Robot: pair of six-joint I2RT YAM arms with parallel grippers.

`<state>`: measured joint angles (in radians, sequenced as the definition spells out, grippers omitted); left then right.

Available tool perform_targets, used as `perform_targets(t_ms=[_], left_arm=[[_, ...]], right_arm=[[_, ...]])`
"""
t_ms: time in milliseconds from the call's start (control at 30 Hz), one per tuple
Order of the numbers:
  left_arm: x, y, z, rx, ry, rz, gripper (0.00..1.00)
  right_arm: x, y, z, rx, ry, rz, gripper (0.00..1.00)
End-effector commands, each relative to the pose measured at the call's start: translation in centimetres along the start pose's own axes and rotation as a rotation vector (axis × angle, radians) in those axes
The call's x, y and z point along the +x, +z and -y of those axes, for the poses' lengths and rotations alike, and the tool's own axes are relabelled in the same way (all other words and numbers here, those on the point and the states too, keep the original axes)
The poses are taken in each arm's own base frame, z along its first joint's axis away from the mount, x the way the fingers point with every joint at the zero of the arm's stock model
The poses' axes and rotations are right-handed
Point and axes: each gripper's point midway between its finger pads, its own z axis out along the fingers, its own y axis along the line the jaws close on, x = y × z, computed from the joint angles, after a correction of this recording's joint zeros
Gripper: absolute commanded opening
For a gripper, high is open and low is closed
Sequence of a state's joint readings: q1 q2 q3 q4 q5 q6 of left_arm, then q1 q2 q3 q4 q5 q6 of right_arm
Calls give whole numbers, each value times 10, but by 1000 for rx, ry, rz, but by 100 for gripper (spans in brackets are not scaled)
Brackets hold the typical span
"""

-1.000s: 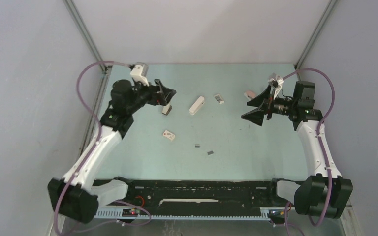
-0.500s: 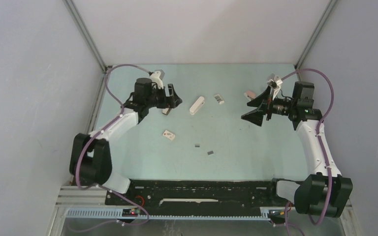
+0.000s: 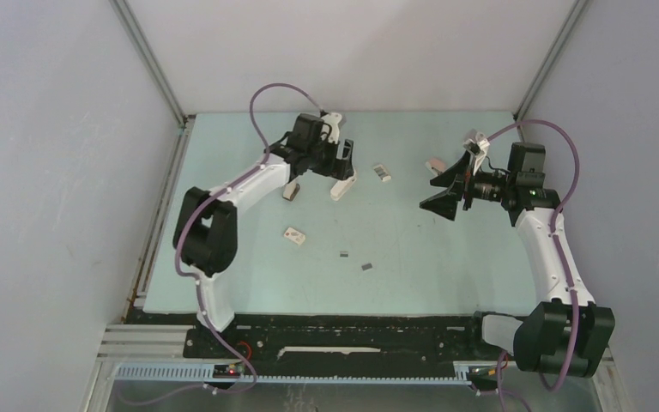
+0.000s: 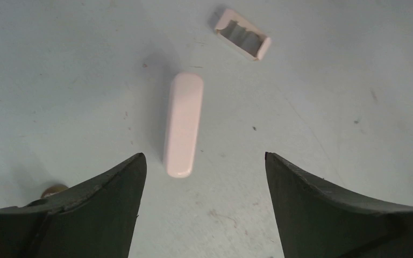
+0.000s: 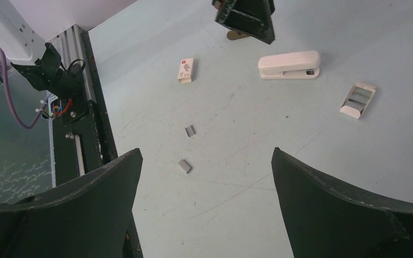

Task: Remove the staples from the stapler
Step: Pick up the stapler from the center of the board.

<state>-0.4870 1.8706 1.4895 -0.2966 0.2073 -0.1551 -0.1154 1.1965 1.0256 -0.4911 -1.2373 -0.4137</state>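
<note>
Here the left claw (image 4: 204, 158) is wide, empty, hanging over the white stapler (image 4: 183, 123) on the worktop (image 4: 328, 107). The right claw (image 5: 207, 156) is wide too, holding nothing. Two tiny grey staples (image 5: 190, 130) lie well apart from the stapler.

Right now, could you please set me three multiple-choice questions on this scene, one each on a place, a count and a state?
1. Where is the stapler?
A. on the table, just ahead of the left gripper
B. against the back wall
C. beside the arm bases

2. How many loose staple strips lie out?
A. one
B. two
C. five

3. The right gripper is:
A. open and empty
B. shut on the stapler
C. shut on a strip

Answers:
1 A, the left wrist view shows it lying just beyond the spread fingers.
2 B, two dark strips lie apart in the right wrist view.
3 A, its fingers stand wide with only table between.
</note>
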Motion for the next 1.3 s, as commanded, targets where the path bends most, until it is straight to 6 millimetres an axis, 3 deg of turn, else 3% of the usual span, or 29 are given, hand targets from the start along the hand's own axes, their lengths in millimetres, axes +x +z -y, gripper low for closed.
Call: perform_targets(t_ms=[0,133,300,600,733,800,933,1100,1267], left_arm=[[1,17,-21,-70,48,-74,85],[3,30,-13,-58,72,-113,80],[23,48,-17,-62,51,-187,73],[49,73,-6,-68,57,-292,62],[59,77,-9,-89,64,-321,51],[60,77,-10,-98,68,-326,35],[57,68,4,-88,102,-319,18],[55,48,33,-46,143,-297,13],[65,22,76,10,200,-261,12]], right_arm=[[0,1,-3,-8,-32,-1,100],[1,3,-3,-13,-31,-7,100],[3,6,-4,-19,-30,-13,100],[2,5,-5,-24,-31,-9,100],[1,5,-7,-28,-33,-6,100],[0,4,-8,-30,-34,-5,100],[-1,4,-10,-36,-36,-1,100],[-2,4,-13,-48,-38,2,100],[-4,5,-20,-62,-57,4,99]])
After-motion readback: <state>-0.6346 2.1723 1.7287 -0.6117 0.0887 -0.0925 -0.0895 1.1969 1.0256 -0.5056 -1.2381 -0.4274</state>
